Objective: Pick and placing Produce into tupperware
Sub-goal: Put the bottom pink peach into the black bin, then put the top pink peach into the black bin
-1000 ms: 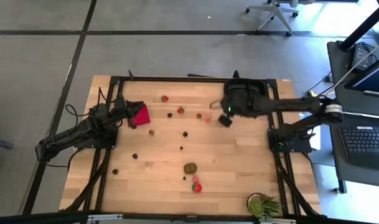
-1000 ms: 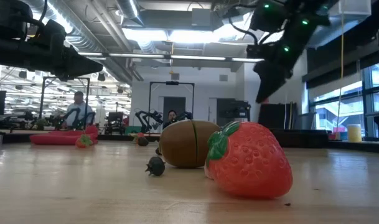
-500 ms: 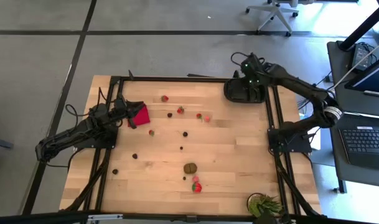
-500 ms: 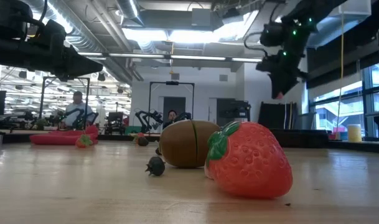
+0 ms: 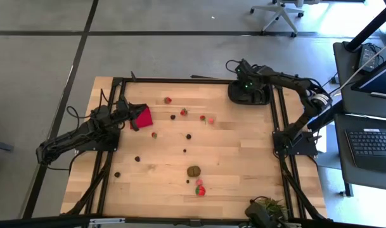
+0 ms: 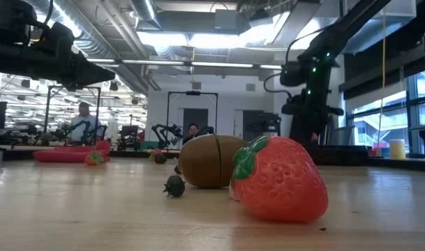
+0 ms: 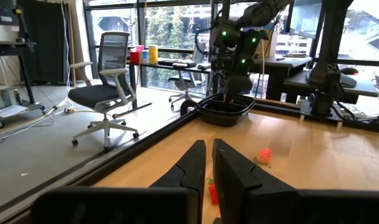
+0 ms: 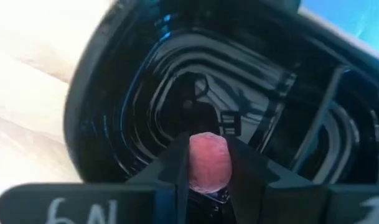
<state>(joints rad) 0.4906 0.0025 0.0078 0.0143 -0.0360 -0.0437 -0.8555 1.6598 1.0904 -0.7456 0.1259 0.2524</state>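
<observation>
1. The right gripper (image 8: 208,180) hangs right over the black shallow rectangular plastic tray (image 5: 263,98) at the far right corner of the wooden table (image 5: 231,158). Its two dark fingers are pinching a small pinkish-red produce piece (image 8: 208,160), and the right wrist view looks straight down into the glossy tray (image 8: 114,93) behind it.
2. The left gripper (image 7: 206,163) is raised at the left edge of the table, beside the flat red square cloth (image 5: 142,116). Its fingers are pressed together with nothing between them.
3. The rest of the produce is scattered across the tabletop, none of it touching the tray. A couple of red strawberry-like pieces (image 5: 168,100) lie toward the far side, and more sit mid-table.
4. Tiny dark round pieces (image 5: 188,136) dot the middle and the left-front area.
5. Near the front edge, the larger brown lump (image 5: 193,170) sits just behind a big red strawberry (image 5: 200,189). In the low view the strawberry (image 6: 278,180) overlaps the lump (image 6: 209,162), with a small dark berry (image 6: 174,186) close by.
6. A spiky green plant (image 5: 269,209) stands at the front right corner.
7. Through the left wrist view, the other arm is over the tray (image 7: 225,111), and a pink-red piece (image 7: 264,155) lies on the wood between.
</observation>
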